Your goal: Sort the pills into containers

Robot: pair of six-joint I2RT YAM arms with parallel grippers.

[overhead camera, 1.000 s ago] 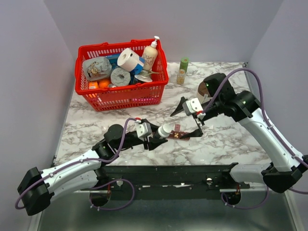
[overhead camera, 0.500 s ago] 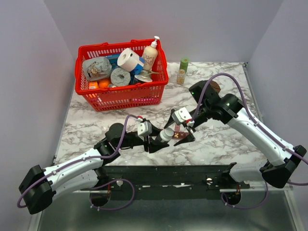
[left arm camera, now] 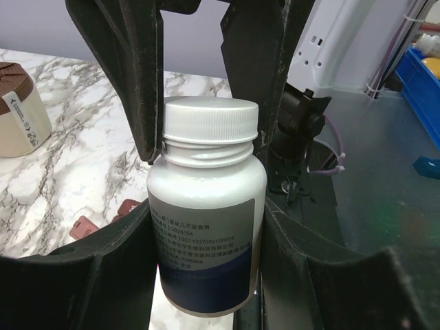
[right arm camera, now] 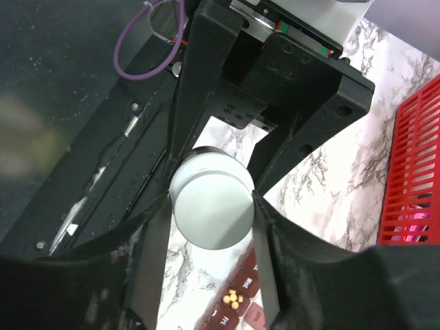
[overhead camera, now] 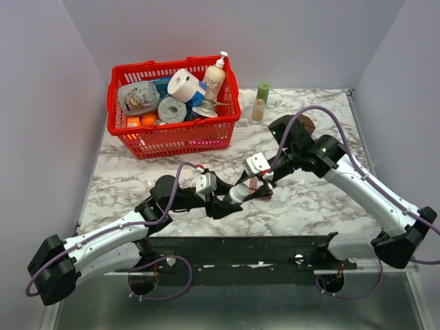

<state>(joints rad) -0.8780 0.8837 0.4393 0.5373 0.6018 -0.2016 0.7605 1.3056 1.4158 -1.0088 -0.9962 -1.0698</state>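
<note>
A white pill bottle [left arm camera: 206, 227] with a white screw cap [left arm camera: 212, 113] is held at mid-table, my left gripper [left arm camera: 206, 271] shut on its labelled body. My right gripper [right arm camera: 212, 206] reaches in from the other end, and its two black fingers [left arm camera: 120, 75] press either side of the cap [right arm camera: 212, 210]. Below the bottle lies the containers strip [right arm camera: 237, 306], dark red-brown, with small yellow pills [right arm camera: 232, 298] in one open compartment. The top view shows both grippers meeting at the bottle [overhead camera: 238, 192], with the strip [overhead camera: 265, 192] mostly hidden under them.
A red basket [overhead camera: 177, 139] full of groceries stands at the back left. A green-capped bottle [overhead camera: 260, 101] is at the back centre. A cream tub with a brown top [left arm camera: 19, 110] sits behind my right arm, toward the back right.
My right gripper came down and left from beside the strip to the bottle's cap, and its jaws closed from wide open onto the cap. The left arm tilted the bottle slightly.
</note>
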